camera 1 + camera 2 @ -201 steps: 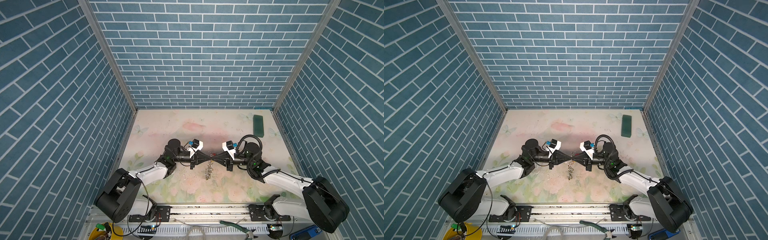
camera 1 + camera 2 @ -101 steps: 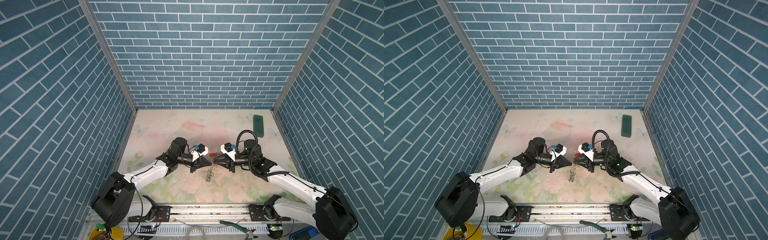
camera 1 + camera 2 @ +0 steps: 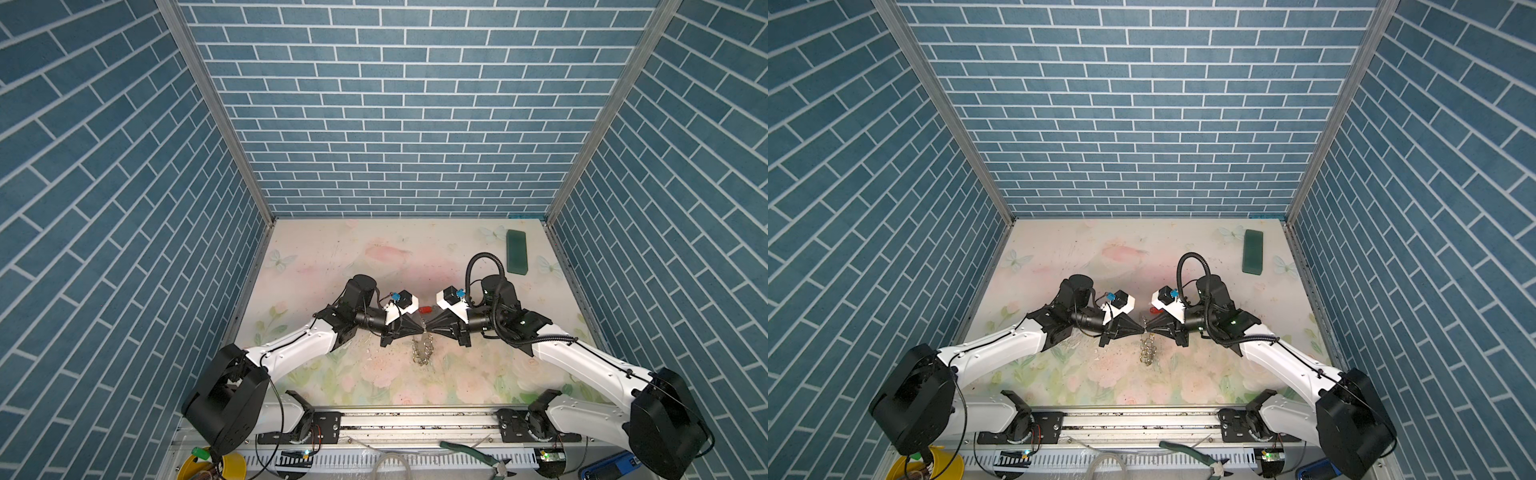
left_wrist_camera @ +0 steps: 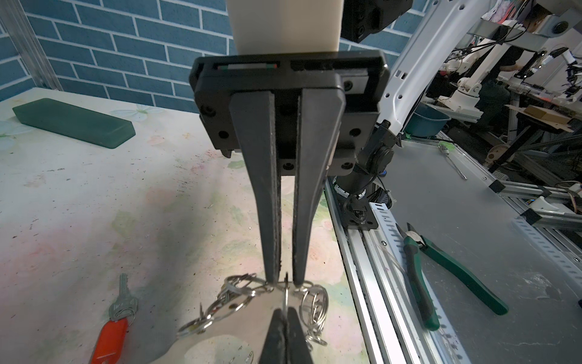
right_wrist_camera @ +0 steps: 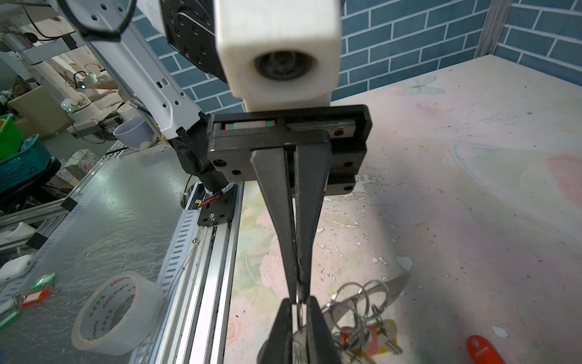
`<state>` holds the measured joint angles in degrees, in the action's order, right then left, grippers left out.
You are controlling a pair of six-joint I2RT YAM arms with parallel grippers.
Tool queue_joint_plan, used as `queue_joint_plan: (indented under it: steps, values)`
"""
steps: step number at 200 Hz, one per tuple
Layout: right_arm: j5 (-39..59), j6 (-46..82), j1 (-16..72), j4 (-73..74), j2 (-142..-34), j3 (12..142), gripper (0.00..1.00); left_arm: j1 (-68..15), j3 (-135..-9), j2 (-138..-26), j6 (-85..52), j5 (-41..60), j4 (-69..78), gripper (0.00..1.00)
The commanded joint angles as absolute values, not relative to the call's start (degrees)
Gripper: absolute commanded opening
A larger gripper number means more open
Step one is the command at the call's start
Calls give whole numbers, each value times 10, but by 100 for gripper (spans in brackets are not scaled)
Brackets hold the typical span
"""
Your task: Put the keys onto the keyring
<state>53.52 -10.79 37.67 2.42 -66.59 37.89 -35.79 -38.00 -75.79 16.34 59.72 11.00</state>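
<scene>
Silver rings all in a clump, lol: the keyring hangs from the spot where the two arms meet nose to nose over the middle of the flowery counter, with its lower end hanging free above the surface. The left gripper has its jaws pinched tight on one thin ring at the top of the clump. The right gripper faces it tip to tip, jaws clamped on that clump too with barely a sliver between them. A yellow tag and a red tag sit in among the rings; can't tell if they're threaded on. One red key lies loose on the counter just behind the tips.
</scene>
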Motion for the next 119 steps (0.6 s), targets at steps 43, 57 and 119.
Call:
queue_joint_plan:
  steps: [43,57,119]
  values:
    - [534,-156,385,-13,-676,403,8,-361,-383,-737,168,585,111,0]
    - [531,-158,386,-14,-677,404,8,-361,-381,-734,164,583,119,0]
    - [527,-160,388,-18,-677,408,6,-362,-377,-731,164,573,125,0]
